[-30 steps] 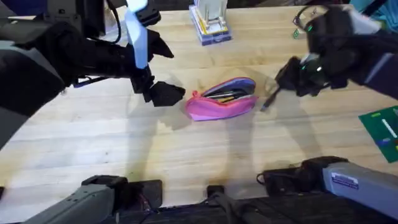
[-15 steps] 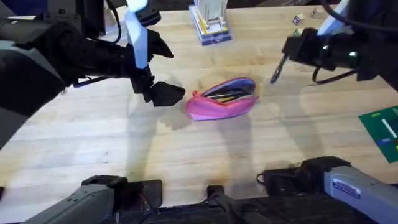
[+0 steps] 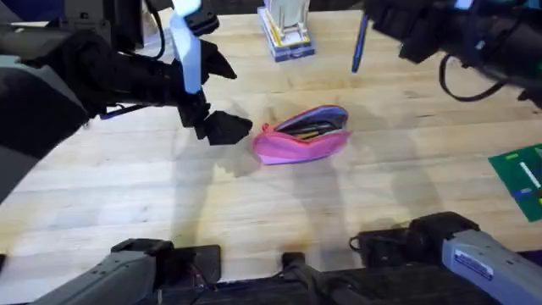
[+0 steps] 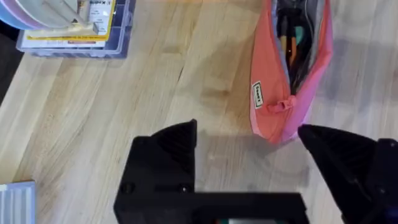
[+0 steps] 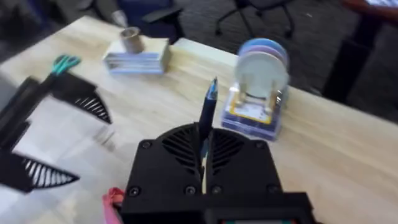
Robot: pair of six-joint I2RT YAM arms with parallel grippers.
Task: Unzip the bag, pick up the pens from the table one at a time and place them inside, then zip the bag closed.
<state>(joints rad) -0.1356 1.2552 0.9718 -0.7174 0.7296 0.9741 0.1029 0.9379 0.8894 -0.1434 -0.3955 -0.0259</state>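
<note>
1. Fingers of the left gripper [image 3: 222, 100] stand apart in the overhead view, just beside the bag [image 3: 303, 134], which lies unzipped mid-table [image 3: 254, 212]; the right gripper [image 3: 373, 21] holds a pen [image 3: 358, 42] raised over the far edge.
2. From the left wrist, black fingers [image 4: 171, 146] straddle the bag's [image 4: 273, 93] zipper end, not touching it; a clear plastic case [image 4: 78, 28] lies on the planks.
3. From the right wrist, fingers [image 5: 180, 149] pinch the pen [image 5: 207, 115]; teal scissors [image 5: 62, 62], a disc stand [image 5: 261, 81] and office chairs [image 5: 249, 15] are visible.

Office-like workspace, butcher-block table [image 3: 254, 212], rolling chairs [image 5: 249, 15] on dark carpet
</note>
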